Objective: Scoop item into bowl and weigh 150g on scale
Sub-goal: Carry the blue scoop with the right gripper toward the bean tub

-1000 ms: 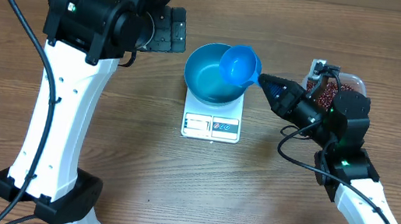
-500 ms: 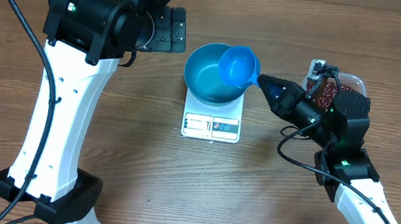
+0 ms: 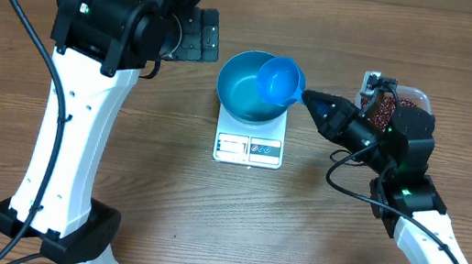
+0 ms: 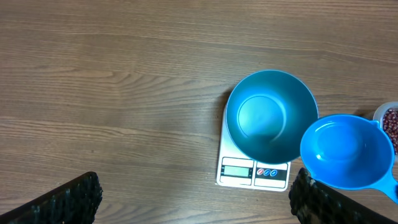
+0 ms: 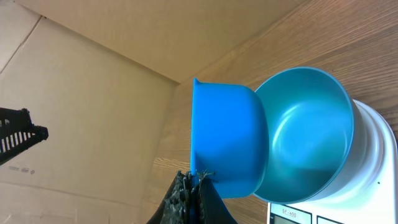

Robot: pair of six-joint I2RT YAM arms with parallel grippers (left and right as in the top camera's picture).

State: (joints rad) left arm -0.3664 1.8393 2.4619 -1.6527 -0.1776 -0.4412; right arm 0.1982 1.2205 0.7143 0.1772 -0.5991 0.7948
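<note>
Overhead: smooth round blue bowl (image 3: 241, 96) atop flat white scale (image 3: 248, 148).

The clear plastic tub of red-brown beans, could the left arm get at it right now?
Probably not. The clear plastic tub sits far right; the round blue bowl on the white scale, the small blue scoop and the right gripper holding it all lie between it and the open left gripper.

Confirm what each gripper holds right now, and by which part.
Right gripper is shut on the handle of the small blue plastic scoop, its cup over the round deep blue bowl. Left gripper is open and holds nothing.
</note>
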